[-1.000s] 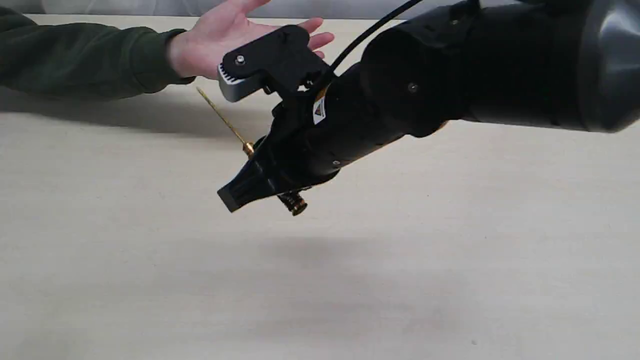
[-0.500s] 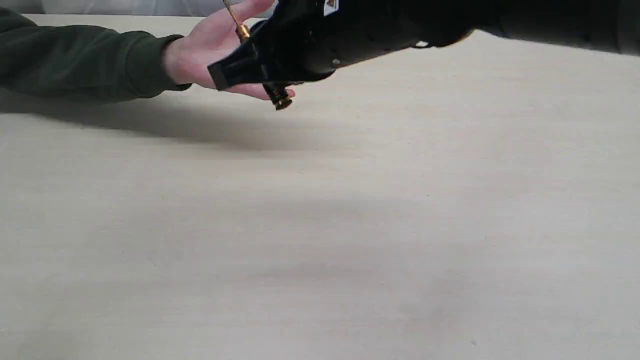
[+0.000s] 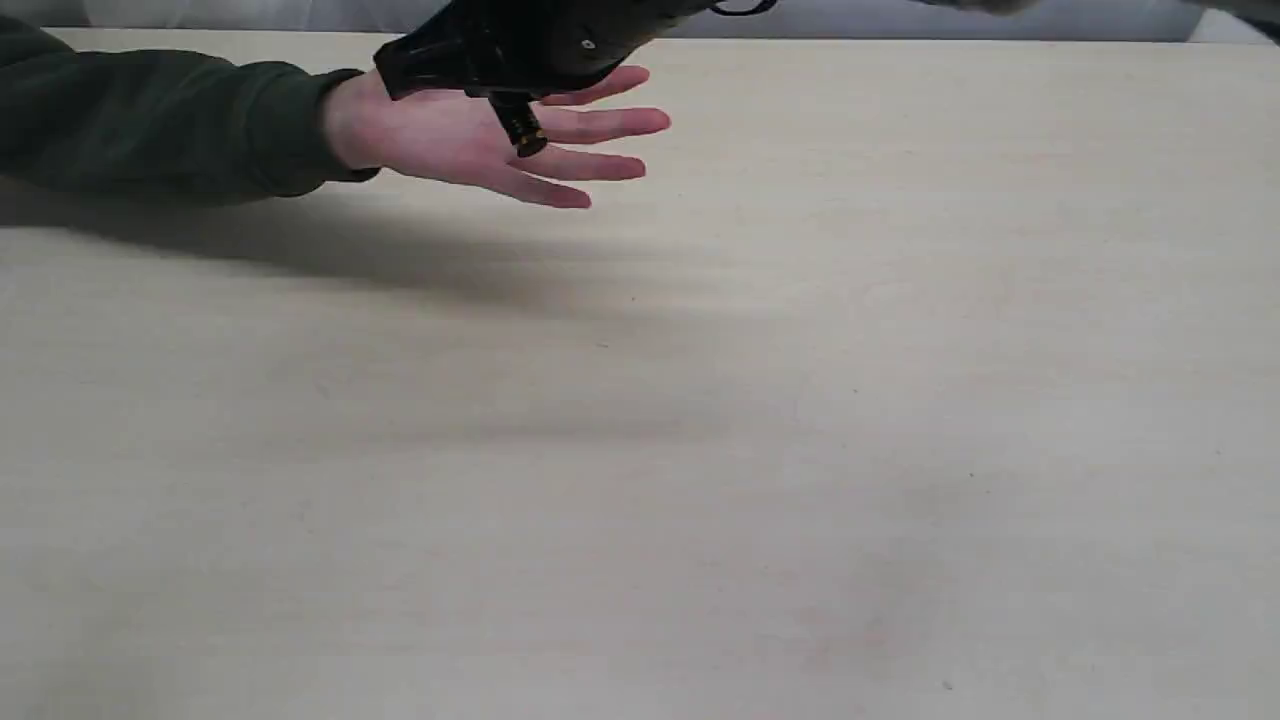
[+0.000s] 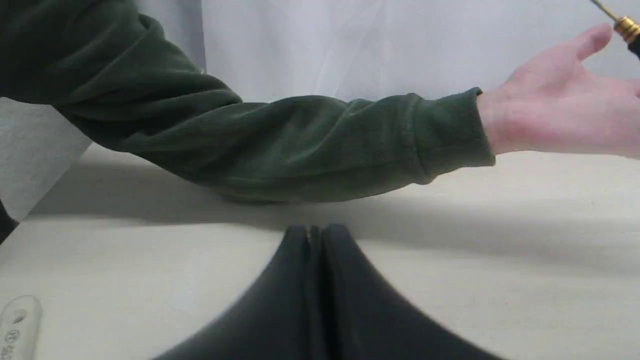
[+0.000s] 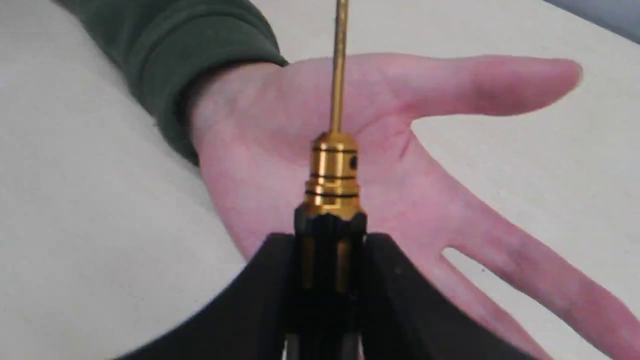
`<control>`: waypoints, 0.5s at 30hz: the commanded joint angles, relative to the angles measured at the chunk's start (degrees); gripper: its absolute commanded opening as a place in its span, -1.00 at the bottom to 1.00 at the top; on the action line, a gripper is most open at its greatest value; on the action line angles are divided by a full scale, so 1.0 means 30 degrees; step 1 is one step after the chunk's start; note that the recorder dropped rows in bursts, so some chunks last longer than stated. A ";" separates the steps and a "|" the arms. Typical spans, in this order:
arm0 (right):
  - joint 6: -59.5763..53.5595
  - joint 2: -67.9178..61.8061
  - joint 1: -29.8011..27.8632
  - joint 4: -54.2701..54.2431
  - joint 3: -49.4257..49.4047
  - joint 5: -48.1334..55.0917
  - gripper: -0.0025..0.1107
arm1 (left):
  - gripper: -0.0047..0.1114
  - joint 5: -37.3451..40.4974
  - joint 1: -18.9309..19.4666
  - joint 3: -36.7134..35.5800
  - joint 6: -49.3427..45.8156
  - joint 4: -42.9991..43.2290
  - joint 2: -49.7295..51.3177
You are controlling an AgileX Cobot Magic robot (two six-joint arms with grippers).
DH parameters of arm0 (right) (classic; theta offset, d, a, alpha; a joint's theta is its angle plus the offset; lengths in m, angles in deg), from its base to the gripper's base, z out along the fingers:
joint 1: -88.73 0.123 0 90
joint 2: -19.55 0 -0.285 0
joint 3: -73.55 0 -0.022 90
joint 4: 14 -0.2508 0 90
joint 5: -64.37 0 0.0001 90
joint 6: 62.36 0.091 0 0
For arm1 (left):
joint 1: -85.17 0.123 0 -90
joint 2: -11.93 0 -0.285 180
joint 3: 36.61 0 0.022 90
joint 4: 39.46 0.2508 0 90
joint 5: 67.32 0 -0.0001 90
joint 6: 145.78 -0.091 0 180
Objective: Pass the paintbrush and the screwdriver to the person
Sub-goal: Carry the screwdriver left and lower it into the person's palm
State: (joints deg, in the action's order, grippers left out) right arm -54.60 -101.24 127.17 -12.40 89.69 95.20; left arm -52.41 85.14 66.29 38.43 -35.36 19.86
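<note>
- Since a second ago, your right gripper (image 3: 400, 68) had climbed from over mid-table to the far side. It then hung over the hand (image 3: 450, 145), partly cut off by the top edge of the exterior view.
- That gripper was pinching the screwdriver (image 5: 333, 167) by its black handle, one jaw on each side.
- You could see the gold collar and thin shaft sticking out past the fingertips in the right wrist view, running over the palm and across the base of the thumb.
- The butt of the handle poked out below the gripper in the exterior view, in front of the fingers.
- You could not tell whether the screwdriver touched the palm.
- The hand was open, palm up, fingers spread — held a little above the table (image 3: 700, 450), where it cast a shadow.
- The green sleeve (image 4: 300, 145) rested on the table further up the arm.
- Your left gripper (image 4: 315, 235) had its jaws pressed together with nothing between them. It was held well above the table, near the sleeve but apart from it.
</note>
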 commanded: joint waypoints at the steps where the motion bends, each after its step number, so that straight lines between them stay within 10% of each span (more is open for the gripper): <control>1: 0.0857 -0.1097 -0.0137 0.1512 0.1512 0.1363 -0.88 | -0.92 -0.0160 -0.0125 -0.0039 0.0039 -0.0090 -0.0048; 9: 0.1723 -0.2652 -0.0692 0.1757 0.3339 0.2365 -0.87 | -0.92 -0.0160 -0.0125 -0.0039 0.0039 -0.0090 -0.0048; 15: 0.1782 -0.2578 -0.1261 0.1675 0.3335 0.2315 -0.46 | -0.92 -0.0160 -0.0125 -0.0039 0.0039 -0.0090 -0.0048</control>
State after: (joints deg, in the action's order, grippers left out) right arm -49.49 -109.38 124.22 -7.93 99.32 102.26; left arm -52.41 85.14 66.29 38.43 -35.36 19.86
